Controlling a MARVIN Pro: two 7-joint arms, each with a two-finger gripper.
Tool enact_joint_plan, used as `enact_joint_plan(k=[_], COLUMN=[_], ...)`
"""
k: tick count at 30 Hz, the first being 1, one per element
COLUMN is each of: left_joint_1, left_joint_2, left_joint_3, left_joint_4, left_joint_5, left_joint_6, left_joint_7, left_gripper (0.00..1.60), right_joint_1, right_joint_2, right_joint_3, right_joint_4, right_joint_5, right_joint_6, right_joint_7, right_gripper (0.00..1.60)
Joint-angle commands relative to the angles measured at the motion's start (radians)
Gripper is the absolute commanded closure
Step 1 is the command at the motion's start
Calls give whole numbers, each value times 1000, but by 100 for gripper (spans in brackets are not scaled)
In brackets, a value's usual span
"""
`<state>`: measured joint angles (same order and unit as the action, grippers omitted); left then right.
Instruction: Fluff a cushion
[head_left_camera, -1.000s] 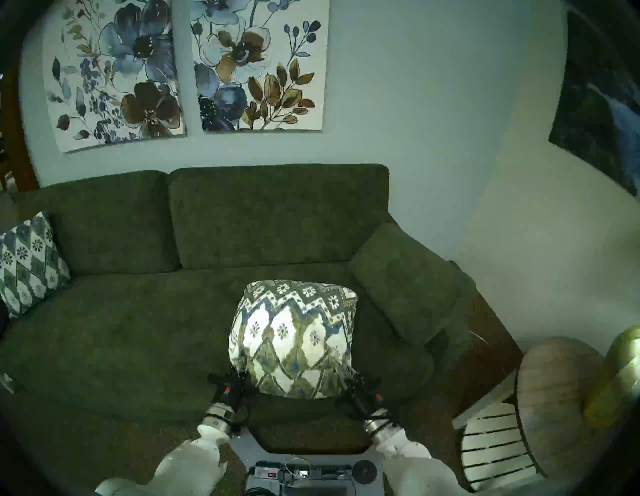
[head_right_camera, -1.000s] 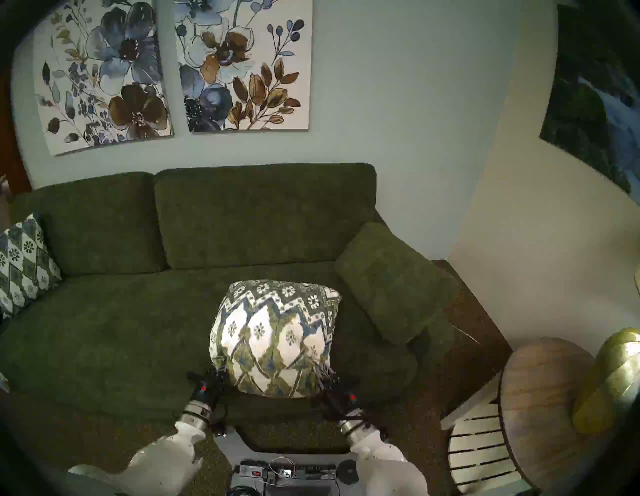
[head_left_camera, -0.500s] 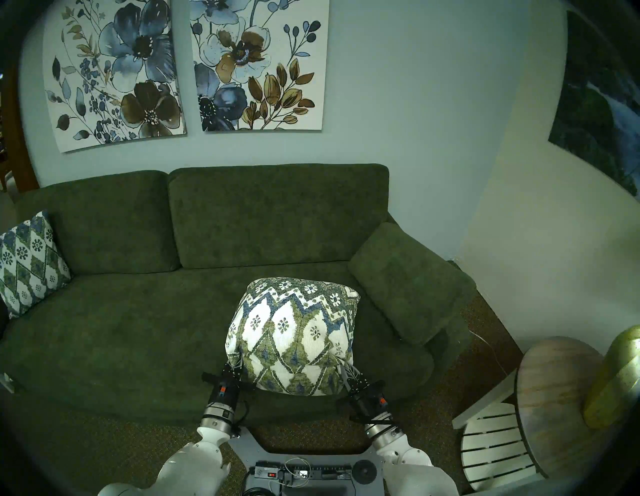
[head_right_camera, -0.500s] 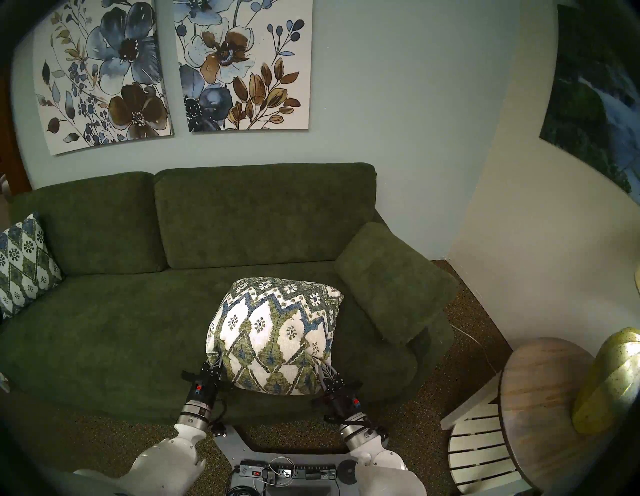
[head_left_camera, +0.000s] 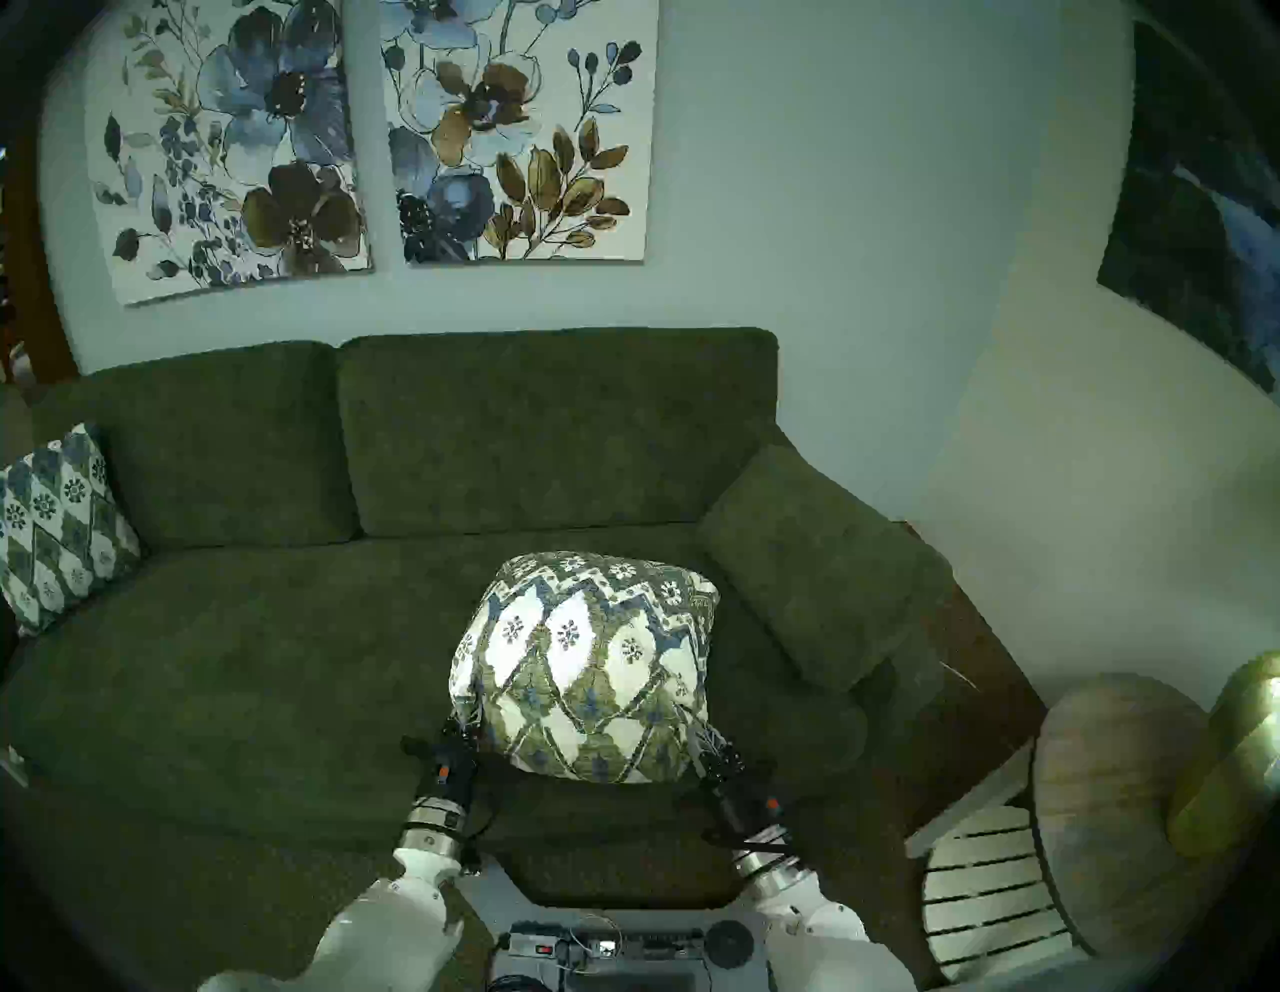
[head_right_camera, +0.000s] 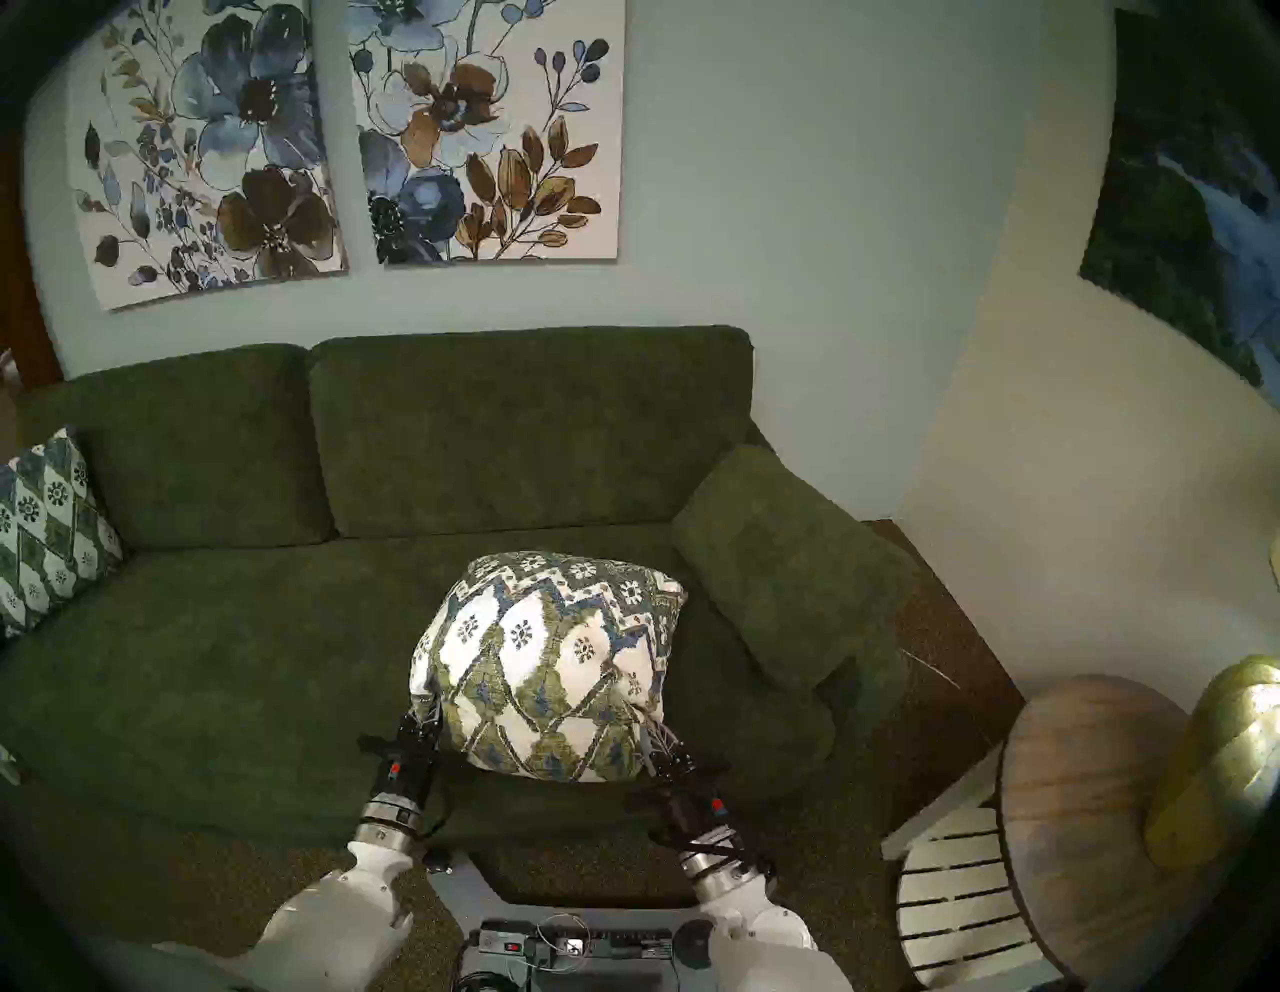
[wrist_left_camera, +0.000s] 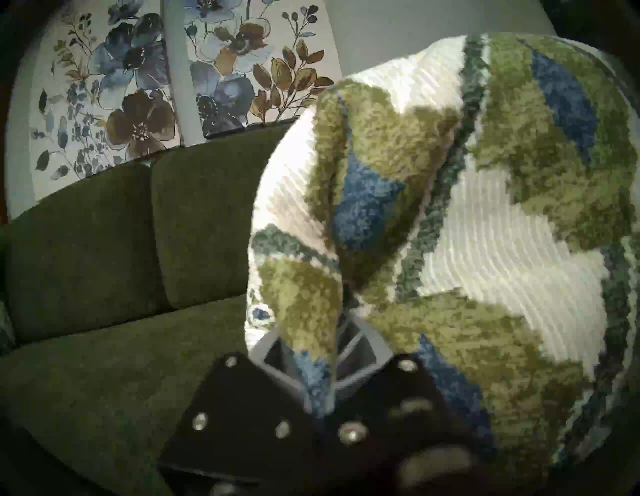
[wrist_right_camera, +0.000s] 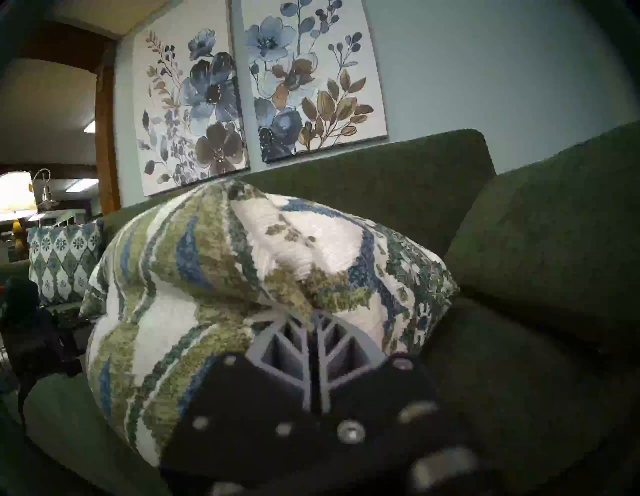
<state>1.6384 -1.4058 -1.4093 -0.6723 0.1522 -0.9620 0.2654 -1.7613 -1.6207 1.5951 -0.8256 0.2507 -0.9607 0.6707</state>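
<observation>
Above the seat of the dark green sofa (head_left_camera: 242, 658), right of centre and toward its front edge, the cushion (head_left_camera: 585, 665) is held up, bunched and rounded, its near lower corners at about 7 and 5 o'clock taken by the two arms. Left gripper (head_left_camera: 465, 729) is pinched tight on the fabric of the 7 o'clock corner; right gripper (head_left_camera: 701, 736) is likewise clamped on the 5 o'clock corner. I judge this to be the working middle of the fluffing: both corners held, filling pushed up toward 12 o'clock, cover puckered between the grips. My guess for the next move is a shake or a squeeze-and-release with both arms together, keeping the pinch firm so the woven cover does not slip out

From the head views the fingertips are mostly lost under the bulge. Left wrist view shows what they hide: a fold of cloth running straight down between the grey fingers (wrist_left_camera: 266, 353), jaws closed on it. Right wrist view shows its ribbed fingers (wrist_right_camera: 277, 350) nearly meeting under the cushion's edge, and at 9 o'clock the second patterned pillow (wrist_right_camera: 62, 256) against the far armrest, plus a lit lamp (wrist_right_camera: 15, 192) beyond, which the head views do not show
</observation>
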Motion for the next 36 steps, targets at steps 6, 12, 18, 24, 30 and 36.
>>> enact_joint_plan(k=[6,12,18,24,30,36], left_joint_1=[-130,-179,-243,-280,-335,-377], left_joint_2=[-17,-9,0,11,20,26], left_joint_3=[-9,-22,-36,-48,-55,-61], left_joint_4=[-24,-85,-151,-227,-294,-359], left_joint_5=[-2,-1,0,2,6,13], left_joint_6=[41,41,38,30,22,9], left_joint_7=[1,10,18,23,23,26], left_gripper=[160,160,160,160,160,160], right_joint_1=[138,191,255,291,348,390], right_joint_2=[9,8,7,4,-12,-25], right_joint_3=[-57,-68,-77,-75,-68,-59], right_joint_4=[-44,-117,-189,-258,-333,-385], right_joint_5=[-7,-3,-2,6,15,21], right_joint_6=[1,1,1,1,1,1], right_joint_7=[-13,-21,-28,-40,-52,-59], right_gripper=[160,160,160,160,160,160])
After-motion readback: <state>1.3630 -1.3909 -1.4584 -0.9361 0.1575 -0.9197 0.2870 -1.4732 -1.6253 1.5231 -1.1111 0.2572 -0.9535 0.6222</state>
